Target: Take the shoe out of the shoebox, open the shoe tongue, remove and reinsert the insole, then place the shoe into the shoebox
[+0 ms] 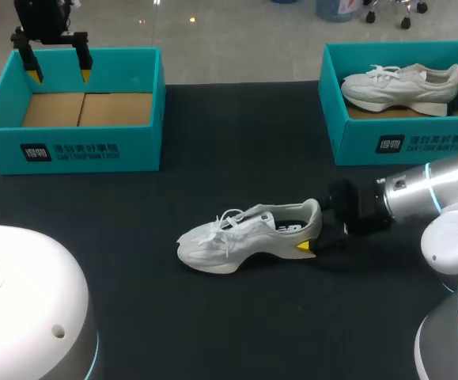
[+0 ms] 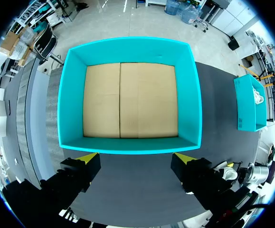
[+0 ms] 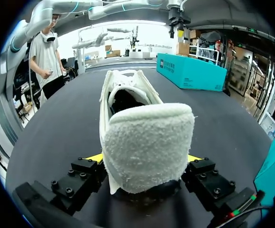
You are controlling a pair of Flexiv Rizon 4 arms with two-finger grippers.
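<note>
A white sneaker (image 1: 244,233) stands upright on the black table, toe to the left, its collar open with a dark insole showing. My right gripper (image 1: 312,228) holds its heel from both sides. In the right wrist view the fuzzy heel (image 3: 146,142) fills the gap between the fingers of that gripper (image 3: 144,159), with a yellow tip against each side. The empty teal shoebox (image 1: 70,150) sits at the back left. My left gripper (image 1: 59,75) hangs open over its near wall. From the left wrist, that gripper (image 2: 137,159) is above the near wall of the box (image 2: 128,145), whose cardboard floor is bare.
A second teal shoebox (image 1: 403,142) at the back right holds another white sneaker (image 1: 403,85). It also shows off to one side in the left wrist view (image 2: 249,102). Bare black table lies between the two boxes and in front of the sneaker.
</note>
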